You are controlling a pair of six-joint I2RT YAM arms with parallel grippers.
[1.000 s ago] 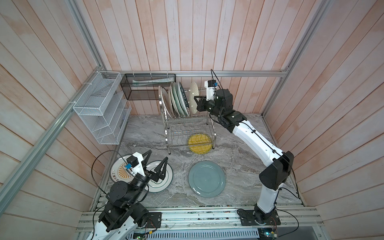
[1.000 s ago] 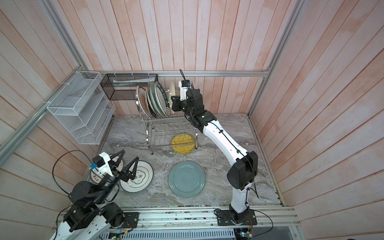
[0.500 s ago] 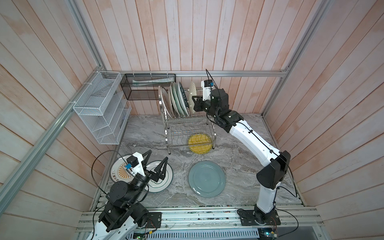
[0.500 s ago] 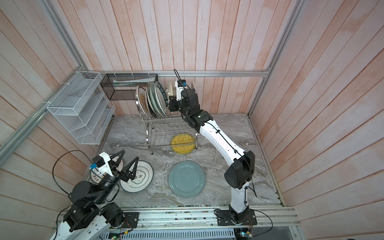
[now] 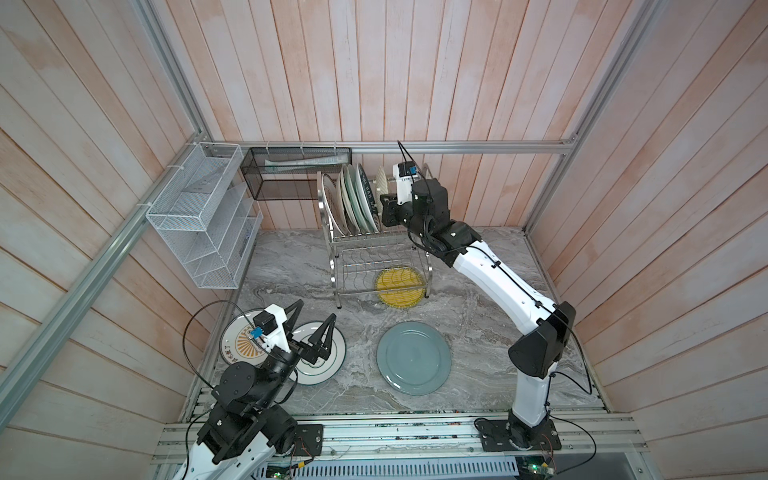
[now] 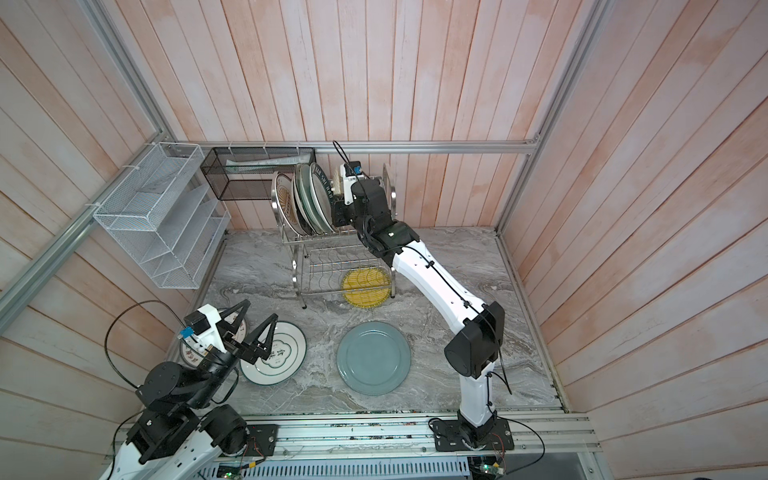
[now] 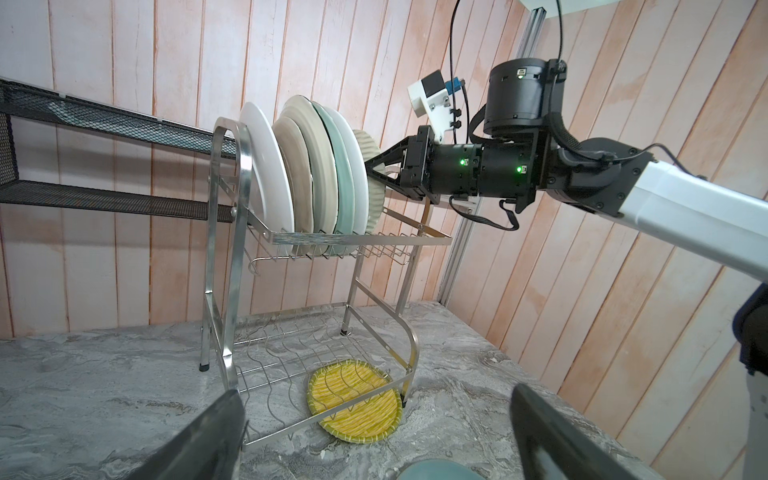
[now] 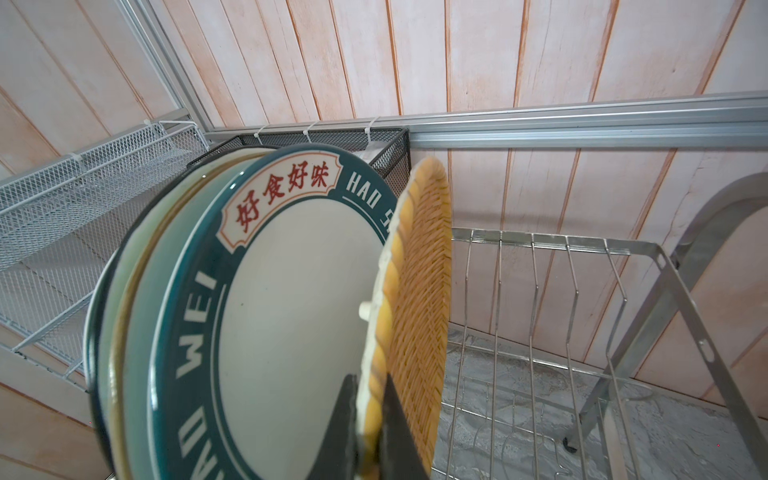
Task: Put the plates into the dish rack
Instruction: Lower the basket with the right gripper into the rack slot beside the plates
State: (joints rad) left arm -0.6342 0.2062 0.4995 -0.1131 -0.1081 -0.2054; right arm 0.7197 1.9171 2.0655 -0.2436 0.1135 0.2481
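Jaws of the left gripper (image 5: 313,316) are seen wide apart and empty in a top view, at the table's eight o'clock; the shiny wire dish rack (image 5: 376,237) is stood at twelve. In the left wrist view, glazed plates (image 7: 320,166) are slotted upright in its top tier. In the right wrist view, the right gripper (image 8: 368,386) is clamped on the braided rim of a yellow woven-pattern plate (image 8: 424,291) stood there.

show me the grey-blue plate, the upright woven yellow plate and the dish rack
grey-blue plate (image 5: 413,358), in a top view, centre of its face
upright woven yellow plate (image 8: 419,291), right wrist view, its woven side
dish rack (image 7: 316,237), left wrist view, front rail of upper tier
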